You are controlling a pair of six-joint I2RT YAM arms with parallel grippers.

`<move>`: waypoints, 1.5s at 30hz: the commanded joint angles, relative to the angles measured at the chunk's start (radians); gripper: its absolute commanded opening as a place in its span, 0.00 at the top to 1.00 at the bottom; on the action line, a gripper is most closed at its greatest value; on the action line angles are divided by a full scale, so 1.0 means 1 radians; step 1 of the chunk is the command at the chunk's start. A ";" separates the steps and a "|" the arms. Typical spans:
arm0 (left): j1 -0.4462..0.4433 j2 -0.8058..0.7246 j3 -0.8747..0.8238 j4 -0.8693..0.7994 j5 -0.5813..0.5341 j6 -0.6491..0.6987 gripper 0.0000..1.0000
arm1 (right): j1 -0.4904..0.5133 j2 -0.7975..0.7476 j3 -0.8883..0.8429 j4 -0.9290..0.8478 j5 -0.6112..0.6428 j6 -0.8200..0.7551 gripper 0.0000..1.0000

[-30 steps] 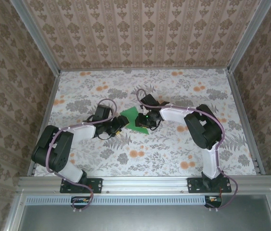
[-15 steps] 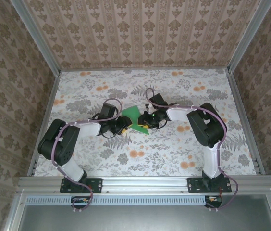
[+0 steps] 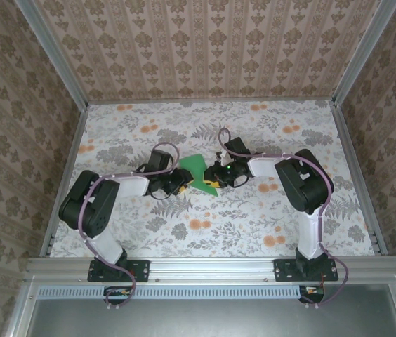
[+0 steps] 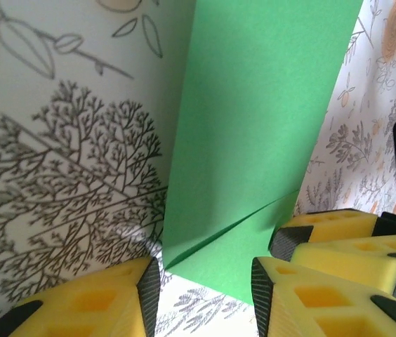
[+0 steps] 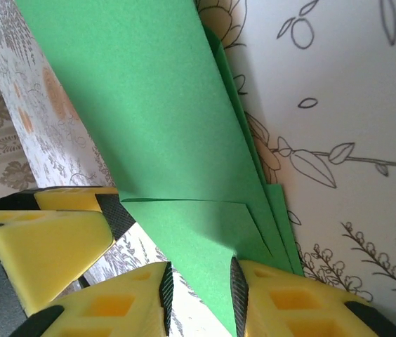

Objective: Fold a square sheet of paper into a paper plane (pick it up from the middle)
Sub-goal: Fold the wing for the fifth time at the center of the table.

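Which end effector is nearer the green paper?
Right, slightly. The right end effector has both fingertips over the green paper; the left end effector straddles its corner, one fingertip outside.

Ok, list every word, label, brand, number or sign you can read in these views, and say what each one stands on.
None: there is no readable text anywhere.
The folded bright green paper is plain and unmarked.
The floral-printed table cover carries only leaves and flowers, with no lettering.

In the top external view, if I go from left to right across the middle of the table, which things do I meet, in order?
left end effector → green paper → right end effector
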 commanded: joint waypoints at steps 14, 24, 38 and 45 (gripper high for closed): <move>0.027 0.051 0.009 0.224 0.103 -0.026 0.68 | -0.014 0.024 -0.015 -0.055 -0.012 -0.043 0.67; 0.029 0.109 0.016 0.243 0.136 -0.040 0.89 | -0.012 -0.056 -0.006 -0.045 0.005 -0.220 0.60; 0.029 0.040 0.042 0.144 0.128 -0.074 0.94 | 0.156 -0.315 -0.158 0.016 0.488 -0.651 0.37; 0.029 0.030 0.039 0.144 0.128 -0.094 0.94 | 0.301 -0.254 -0.148 0.072 0.720 -0.782 0.38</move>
